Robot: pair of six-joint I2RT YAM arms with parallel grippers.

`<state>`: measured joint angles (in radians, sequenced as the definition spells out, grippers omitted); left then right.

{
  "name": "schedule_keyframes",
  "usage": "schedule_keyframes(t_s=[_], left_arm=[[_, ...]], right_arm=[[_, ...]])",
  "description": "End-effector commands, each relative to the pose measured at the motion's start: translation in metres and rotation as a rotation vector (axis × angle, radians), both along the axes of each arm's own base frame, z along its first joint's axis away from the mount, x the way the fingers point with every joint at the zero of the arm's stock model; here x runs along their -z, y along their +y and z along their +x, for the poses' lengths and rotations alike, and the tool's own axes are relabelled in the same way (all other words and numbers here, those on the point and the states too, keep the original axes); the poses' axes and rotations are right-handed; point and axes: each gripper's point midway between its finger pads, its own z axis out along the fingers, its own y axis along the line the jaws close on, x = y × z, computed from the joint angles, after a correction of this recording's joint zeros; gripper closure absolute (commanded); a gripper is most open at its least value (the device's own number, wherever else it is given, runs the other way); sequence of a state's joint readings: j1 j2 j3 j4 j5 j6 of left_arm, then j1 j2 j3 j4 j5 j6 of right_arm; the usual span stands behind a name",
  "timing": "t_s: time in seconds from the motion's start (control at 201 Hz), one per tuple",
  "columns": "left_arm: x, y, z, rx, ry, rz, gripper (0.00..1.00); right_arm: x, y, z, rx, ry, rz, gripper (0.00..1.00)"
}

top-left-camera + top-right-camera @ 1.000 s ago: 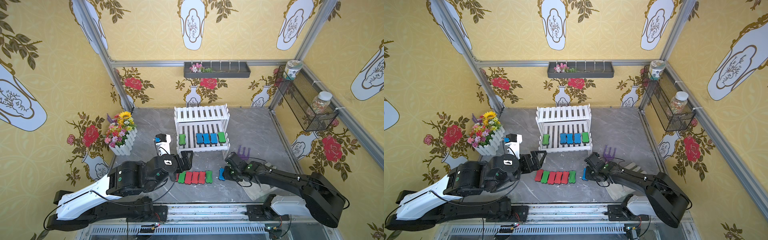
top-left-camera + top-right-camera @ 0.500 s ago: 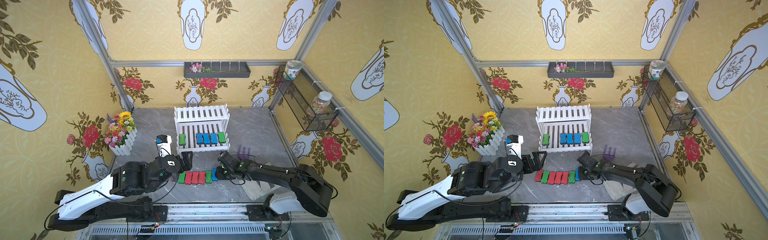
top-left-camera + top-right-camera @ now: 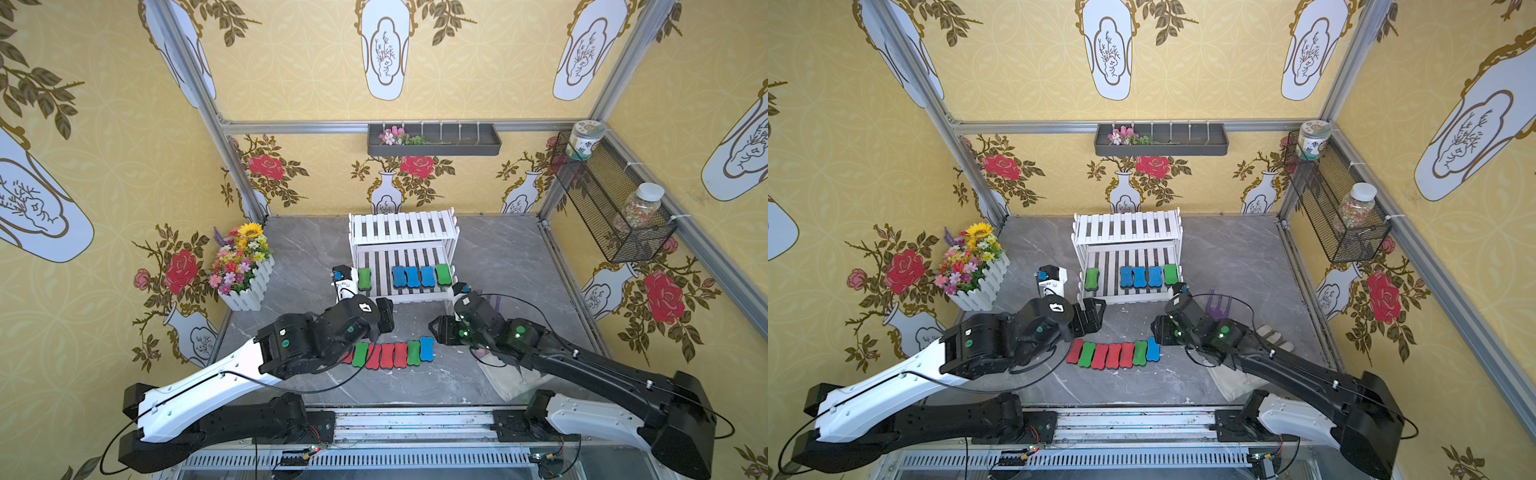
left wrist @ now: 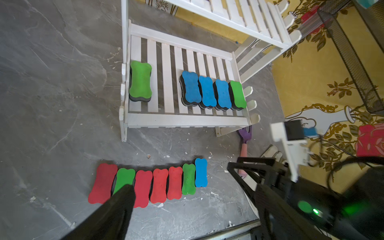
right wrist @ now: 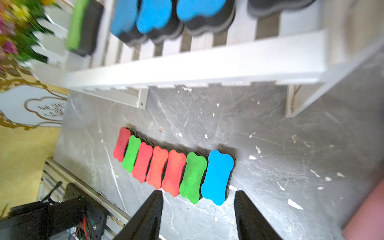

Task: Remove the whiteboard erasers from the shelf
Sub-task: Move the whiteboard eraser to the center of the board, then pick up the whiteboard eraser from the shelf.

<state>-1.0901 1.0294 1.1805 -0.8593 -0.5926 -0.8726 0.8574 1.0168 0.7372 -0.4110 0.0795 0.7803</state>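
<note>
Flower box (image 3: 245,272): white picket planter of artificial flowers at the floor's left edge, well apart from the shelf.
Left arm (image 3: 208,378): rises from the front rail. Its white link slants toward the centre, and its black wrist leans over the left end of the floor row, hiding part of the end red eraser in a top view.
Left gripper (image 3: 1094,313): just in front of the shelf's left front leg, with its jaws spread wide and nothing between them. The left wrist view shows both fingers.
Shelf (image 3: 401,226): white slatted two-tier rack at back centre.
Shelf erasers: five lie flat on the lower tier. A lone green eraser (image 3: 364,278) is at the left end. Three blue erasers (image 3: 412,277) lie side by side, with a second green eraser (image 3: 443,274) against them at the right end.
Floor row (image 3: 1113,355): seven whiteboard erasers packed side by side in front of the shelf, in the order red, green, red, red, red, green, blue.
Right gripper (image 3: 440,330): points left at the row's blue end, near it but apart. The fingers (image 5: 249,216) stand parted and empty.
Right arm (image 3: 602,370): stretched low from the front right base toward the centre.
Purple hand fork (image 3: 1217,305): on the floor behind the right wrist.
</note>
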Motion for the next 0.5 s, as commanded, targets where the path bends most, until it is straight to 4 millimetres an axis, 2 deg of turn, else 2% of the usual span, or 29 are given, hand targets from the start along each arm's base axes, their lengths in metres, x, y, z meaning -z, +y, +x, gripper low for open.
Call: schedule_keyframes(t_s=[0.0,0.114,0.194,0.284,0.378,0.498], left_arm=[[0.005,-0.040,0.018,0.122,0.014,-0.073,0.15],[0.019,-0.063,0.044,0.102,0.004,0.002,0.22],[0.033,-0.071,0.065,0.088,0.000,0.096,0.25],[0.054,-0.067,0.091,0.031,0.040,0.164,0.31],[0.070,-0.061,0.108,-0.009,0.071,0.185,0.34],[0.075,-0.062,0.119,-0.022,0.063,0.184,0.35]], right_arm=[[-0.004,-0.037,-0.002,0.137,-0.032,-0.047,0.41],[-0.009,-0.051,-0.008,0.168,-0.045,-0.030,0.41],[-0.009,-0.057,-0.012,0.178,-0.035,-0.045,0.42],[-0.011,-0.060,-0.014,0.177,-0.039,-0.047,0.42],[-0.014,-0.061,-0.016,0.171,-0.049,-0.039,0.42],[-0.018,-0.063,-0.017,0.165,-0.064,-0.035,0.42]])
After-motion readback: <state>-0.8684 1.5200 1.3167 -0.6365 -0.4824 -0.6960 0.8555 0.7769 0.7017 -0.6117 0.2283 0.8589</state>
